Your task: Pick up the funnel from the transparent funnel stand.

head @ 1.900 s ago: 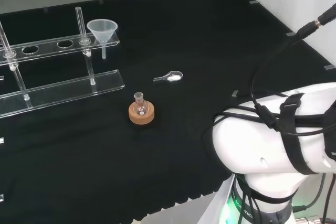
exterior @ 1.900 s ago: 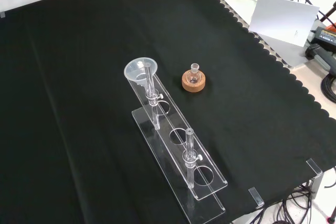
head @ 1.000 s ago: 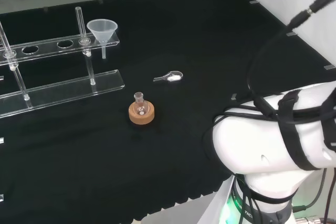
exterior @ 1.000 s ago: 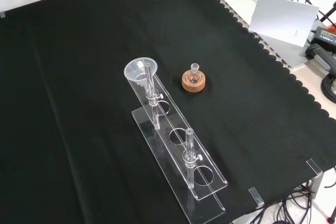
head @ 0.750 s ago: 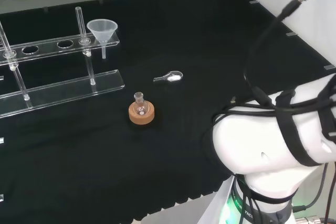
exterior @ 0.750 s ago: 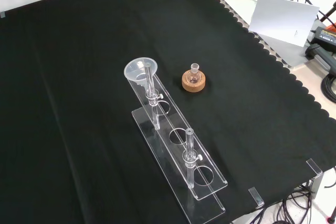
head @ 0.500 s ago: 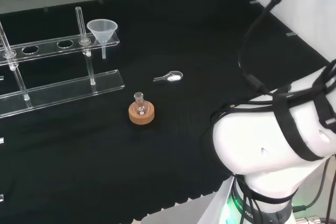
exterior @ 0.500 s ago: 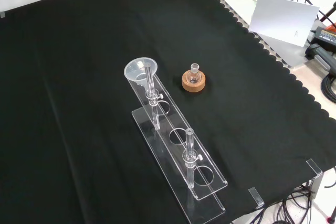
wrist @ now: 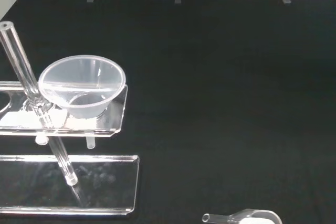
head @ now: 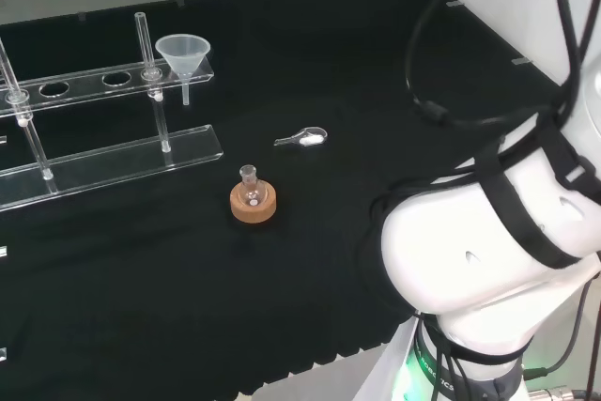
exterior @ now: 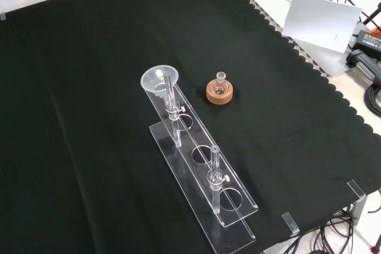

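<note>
Head view: the funnel (head: 183, 52) sits in the end hole of the transparent funnel stand (head: 103, 152), which lies along the bench's far-left edge in this view; its stem hangs below the upper rail. Near the middle of the cloth a small flask (head: 249, 185) stands on a cork ring (head: 253, 205), and a small clear scoop (head: 302, 138) lies apart from both. Over the last two seconds the arm's white links (head: 488, 260) at the right have swung upward and their cable has risen, while funnel, stand, flask and scoop have kept their places. Wrist view: the camera now looks down on the funnel (wrist: 82, 86) in its hole, beside an upright post (wrist: 21, 61). This suggests the approach is under way and the grasp not yet begun. Whether the hand's fingers are apart or together cannot be told
</note>
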Controlling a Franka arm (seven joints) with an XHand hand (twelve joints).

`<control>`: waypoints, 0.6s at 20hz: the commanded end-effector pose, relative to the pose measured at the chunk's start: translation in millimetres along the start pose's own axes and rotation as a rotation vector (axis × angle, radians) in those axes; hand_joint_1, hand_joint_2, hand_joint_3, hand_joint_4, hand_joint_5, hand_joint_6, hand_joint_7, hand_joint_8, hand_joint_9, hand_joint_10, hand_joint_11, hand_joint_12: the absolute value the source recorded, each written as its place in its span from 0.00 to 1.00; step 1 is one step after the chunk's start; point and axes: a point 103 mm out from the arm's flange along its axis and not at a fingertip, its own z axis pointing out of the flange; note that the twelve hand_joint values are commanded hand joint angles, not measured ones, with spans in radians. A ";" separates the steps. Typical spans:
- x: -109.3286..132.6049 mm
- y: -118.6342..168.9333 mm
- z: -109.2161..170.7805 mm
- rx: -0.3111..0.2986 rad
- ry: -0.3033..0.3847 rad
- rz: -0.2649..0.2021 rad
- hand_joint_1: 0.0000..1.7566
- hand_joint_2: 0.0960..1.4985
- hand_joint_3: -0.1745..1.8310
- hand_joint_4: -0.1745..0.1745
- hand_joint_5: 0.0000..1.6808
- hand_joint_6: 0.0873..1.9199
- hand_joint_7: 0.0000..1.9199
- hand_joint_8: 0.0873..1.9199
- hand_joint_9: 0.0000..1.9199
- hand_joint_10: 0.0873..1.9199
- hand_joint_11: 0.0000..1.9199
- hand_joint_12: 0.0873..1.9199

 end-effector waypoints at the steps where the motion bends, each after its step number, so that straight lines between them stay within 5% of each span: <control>1: 27.0 33.6 13.9 0.028 0.015 -0.040 0.13 0.39 0.14 0.64 0.00 0.00 0.00 0.00 0.00 0.00 0.00 0.36; 12: 44.9 65.4 43.2 0.097 -0.010 -0.095 0.14 0.40 0.13 0.63 0.00 0.00 0.00 0.00 0.00 0.00 0.00 0.39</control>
